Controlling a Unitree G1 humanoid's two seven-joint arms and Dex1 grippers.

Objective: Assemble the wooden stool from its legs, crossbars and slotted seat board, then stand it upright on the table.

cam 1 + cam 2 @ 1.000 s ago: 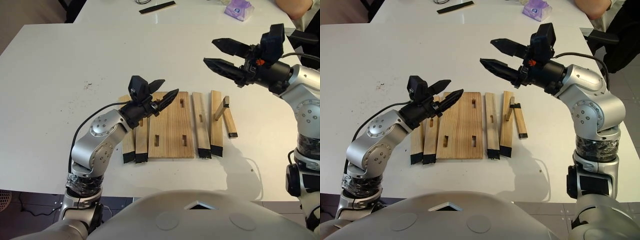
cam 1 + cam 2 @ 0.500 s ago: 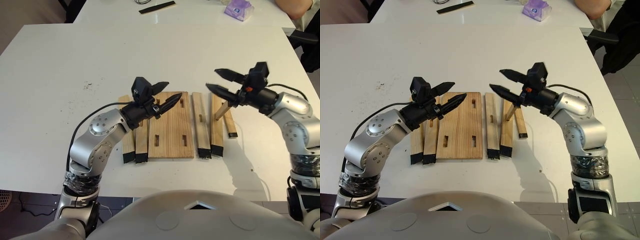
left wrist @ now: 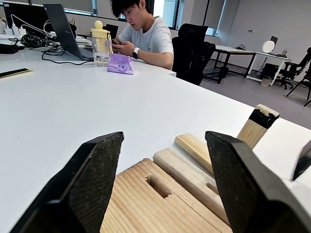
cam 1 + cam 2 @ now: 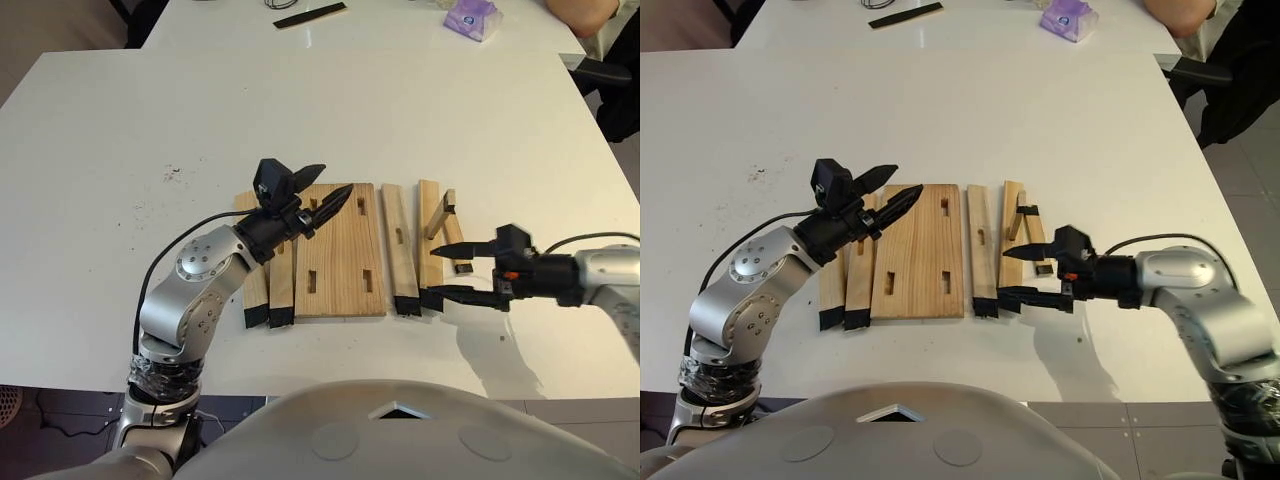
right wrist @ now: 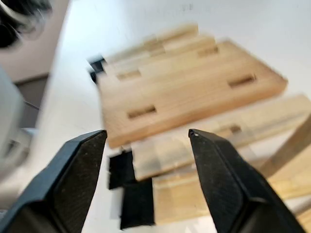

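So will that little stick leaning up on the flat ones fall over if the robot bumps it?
Probably not. The leaning stick sits tilted on a flat leg, one end up in the air, but a nudge would likely shift it together with the leg. It looks like stiff, square-edged wood, so it shouldn't bend or roll far.

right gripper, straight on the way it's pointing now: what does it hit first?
Most likely the black-tipped near end of the outer leg, right in front of the open right gripper; the seat board lies farther on. Height above the table is unclear, so it may skim over.
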